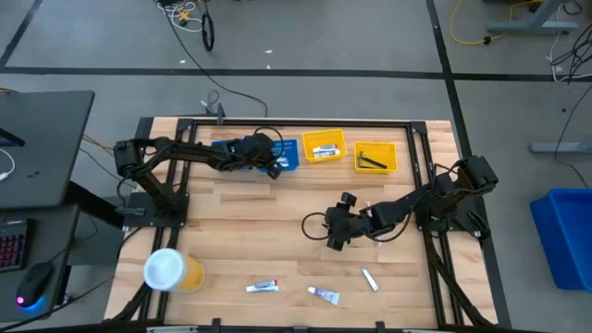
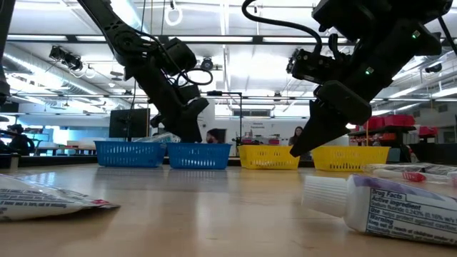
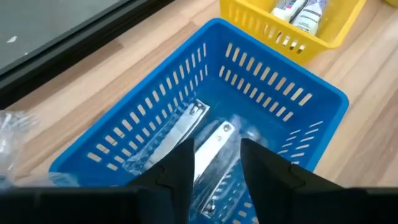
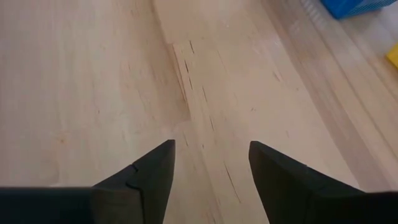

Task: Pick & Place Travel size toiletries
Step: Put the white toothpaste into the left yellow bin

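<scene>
My left gripper [image 3: 216, 146] hangs open over the blue tray [image 3: 311, 87] at the table's far side [image 1: 275, 166]. Silvery items in clear wrap [image 3: 186, 127] lie on the tray's floor, one showing in the gap between my fingers without touching them. My right gripper [image 4: 211, 149] is open above bare wood near the table's middle [image 1: 331, 239]. Two small white tubes [image 1: 262, 288] [image 1: 324, 295] and a slim white item [image 1: 370, 278] lie flat near the table's near edge. In the low view a tube [image 2: 385, 207] lies close by on the right.
Two yellow trays [image 1: 324, 148] [image 1: 375, 157] stand to the right of the blue one, the first holding white tubes [image 3: 298, 12]. A second blue tray [image 2: 128, 153] stands left of it. A yellow tub with a white lid [image 1: 171, 270] stands near the table's near left corner.
</scene>
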